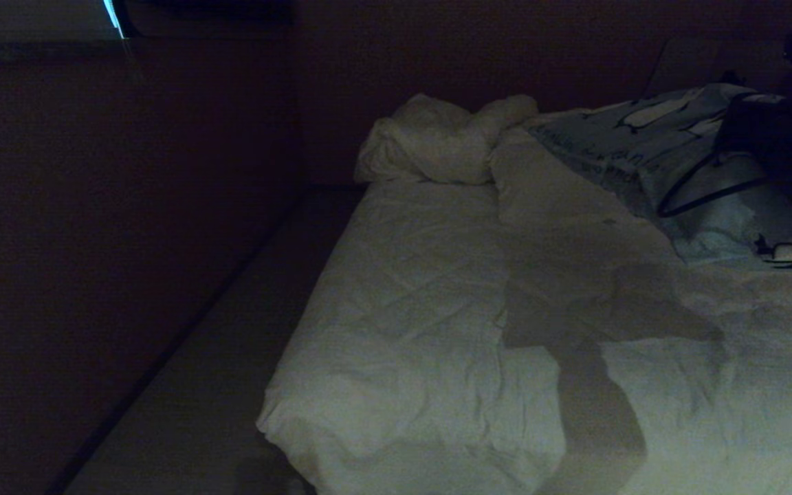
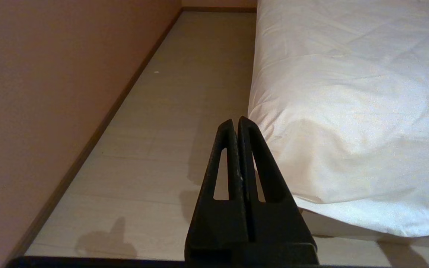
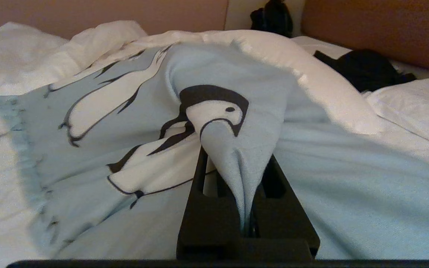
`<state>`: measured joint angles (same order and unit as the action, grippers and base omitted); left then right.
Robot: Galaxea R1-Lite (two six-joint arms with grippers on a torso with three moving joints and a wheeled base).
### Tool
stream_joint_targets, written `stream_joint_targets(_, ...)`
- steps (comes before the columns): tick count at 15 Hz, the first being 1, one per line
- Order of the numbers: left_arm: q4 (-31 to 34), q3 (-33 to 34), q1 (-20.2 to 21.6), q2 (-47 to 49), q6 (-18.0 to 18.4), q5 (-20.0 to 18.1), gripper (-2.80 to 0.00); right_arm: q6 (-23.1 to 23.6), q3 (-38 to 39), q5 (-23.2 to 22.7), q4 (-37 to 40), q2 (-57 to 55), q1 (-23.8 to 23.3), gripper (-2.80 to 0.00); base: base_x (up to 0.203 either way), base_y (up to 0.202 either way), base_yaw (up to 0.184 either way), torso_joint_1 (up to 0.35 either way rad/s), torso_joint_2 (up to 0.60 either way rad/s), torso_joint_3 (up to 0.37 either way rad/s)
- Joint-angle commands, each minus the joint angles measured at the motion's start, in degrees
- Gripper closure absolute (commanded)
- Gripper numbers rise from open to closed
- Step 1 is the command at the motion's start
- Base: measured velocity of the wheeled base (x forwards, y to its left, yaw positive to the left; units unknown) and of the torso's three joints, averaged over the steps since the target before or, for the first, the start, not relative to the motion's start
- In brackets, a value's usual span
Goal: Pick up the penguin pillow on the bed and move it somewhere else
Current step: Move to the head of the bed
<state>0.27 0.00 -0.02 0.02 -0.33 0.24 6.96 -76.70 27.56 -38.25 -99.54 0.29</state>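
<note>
The light grey-blue fabric penguin pillow lies on the wrinkled white bed, beside crumpled white pillows. The right gripper is clenched on a pinched fold of its cover. Lifting slowly and straight up should keep that thin fold from slipping. The left gripper, closed and empty, hangs over the pale floor left of the bed.

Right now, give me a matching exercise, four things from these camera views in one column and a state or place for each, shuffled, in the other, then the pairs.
Things:
1. penguin pillow
2. left gripper
3. right gripper
4. black clothing

States or places:
A. shut on nothing, above the floor beside the bed
B. lying farther back on the bed
C. fabric bunched into a pinched fold
D. shut on light blue fabric

Pairs: 1-C, 2-A, 3-D, 4-B
</note>
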Motion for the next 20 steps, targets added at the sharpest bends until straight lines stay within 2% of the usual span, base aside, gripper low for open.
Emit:
stream_joint_targets(1, 0.0, 0.09, 0.02, -0.02, -0.02, 0.03, 0.0, 0.07, -0.03, 0.12, -0.29, 0.02, -0.01, 0.0, 0.0, 0.0, 0.0, 0.0, 0.0, 0.0)
stream_joint_targets(5, 0.0, 0.09, 0.02, -0.02, -0.02, 0.03, 0.0, 0.07, -0.11, 0.12, -0.33, -0.04, -0.03, 0.0, -0.002, -0.091, 0.004, 0.003, 0.0, 0.003)
stream_joint_targets(20, -0.18, 0.09, -0.03, -0.02, 0.15, 0.03, 0.0, 0.07, -0.46, -0.05, -0.24, -0.39, -0.12, 0.0, 0.0, -0.195, 0.0, 0.001, 0.0, 0.002)
